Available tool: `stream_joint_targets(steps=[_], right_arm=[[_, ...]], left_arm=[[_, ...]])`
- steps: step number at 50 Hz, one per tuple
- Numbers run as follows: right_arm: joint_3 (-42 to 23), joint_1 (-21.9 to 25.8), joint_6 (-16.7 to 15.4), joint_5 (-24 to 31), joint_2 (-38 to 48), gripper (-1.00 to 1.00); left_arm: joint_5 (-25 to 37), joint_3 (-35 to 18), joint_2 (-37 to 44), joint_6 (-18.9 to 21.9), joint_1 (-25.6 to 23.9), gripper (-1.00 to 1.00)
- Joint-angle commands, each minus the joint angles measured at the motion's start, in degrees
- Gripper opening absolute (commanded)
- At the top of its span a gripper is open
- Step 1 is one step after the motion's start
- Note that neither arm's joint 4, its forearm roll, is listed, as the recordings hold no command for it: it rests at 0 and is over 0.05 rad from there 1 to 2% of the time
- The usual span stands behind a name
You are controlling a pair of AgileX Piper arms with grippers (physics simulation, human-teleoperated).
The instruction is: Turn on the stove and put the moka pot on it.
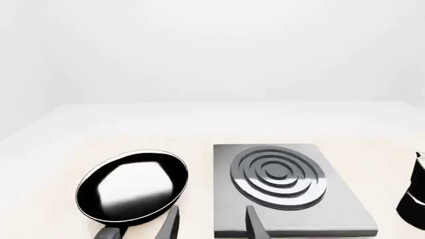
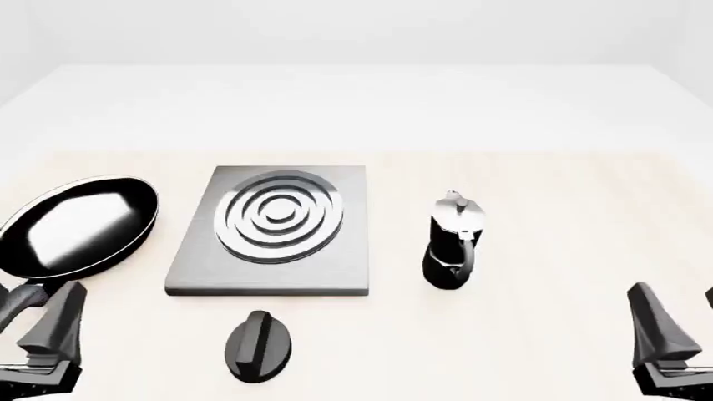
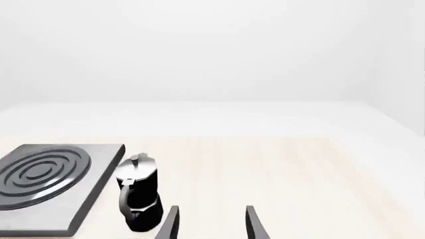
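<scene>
The stove (image 2: 334,259) is a flat grey slab with a ringed burner (image 2: 279,215) on the table's left half. Its black oval knob (image 2: 260,344) lies apart, just in front of it. The moka pot (image 2: 455,242) stands upright on the table to the stove's right, handle toward me. My left gripper (image 2: 33,330) hangs open low at the near left, with nothing between its fingers (image 1: 169,224). Open and empty too, my right gripper (image 2: 682,322) is at the near right, well short of the pot (image 3: 138,194).
A glossy black frying pan (image 2: 78,225) sits left of the stove, its handle pointing toward my left gripper. The pale wooden table (image 2: 557,209) ends in a white floor and walls beyond.
</scene>
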Motion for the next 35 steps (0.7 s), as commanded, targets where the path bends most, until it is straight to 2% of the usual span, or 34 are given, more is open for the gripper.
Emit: stream_joint_targets(steps=[1, 4, 6, 8, 12, 25, 27, 31, 35], right_arm=[[0.09, 0.26, -1.10, 0.70, -0.14, 1.00], [0.03, 0.35, -0.99, 0.62, 0.00, 1.00], [0.05, 0.53, -1.30, 0.28, 0.21, 1.00], [-0.13, 0.83, -1.28, -0.17, 0.84, 1.00], [-0.29, 1.33, -1.70, -0.93, 1.60, 1.00], [0.12, 2.28, -2.14, -2.89, 3.66, 1.00], [0.20, 2.52, -1.95, -2.89, 3.91, 1.00], [0.22, 3.06, -1.67, -3.32, 4.59, 1.00], [0.23, 3.33, -1.37, -3.99, 5.40, 1.00]], left_arm=[[-7.39, -0.10, 17.27, -3.65, -1.85, 1.00], [-6.25, -0.67, 18.38, -4.62, -1.85, 1.00], [-2.81, -1.56, 15.88, -4.13, -2.34, 1.00], [-2.00, -2.01, 16.70, -5.73, -2.18, 1.00], [1.90, -3.07, 15.79, -5.63, -3.62, 1.00], [11.21, -4.54, 15.84, -2.90, -9.63, 1.00], [12.67, -4.41, 16.60, -3.72, -10.55, 1.00], [17.75, -5.20, 13.62, -3.00, -10.91, 1.00], [19.85, -5.15, 13.05, -2.54, -11.44, 1.00]])
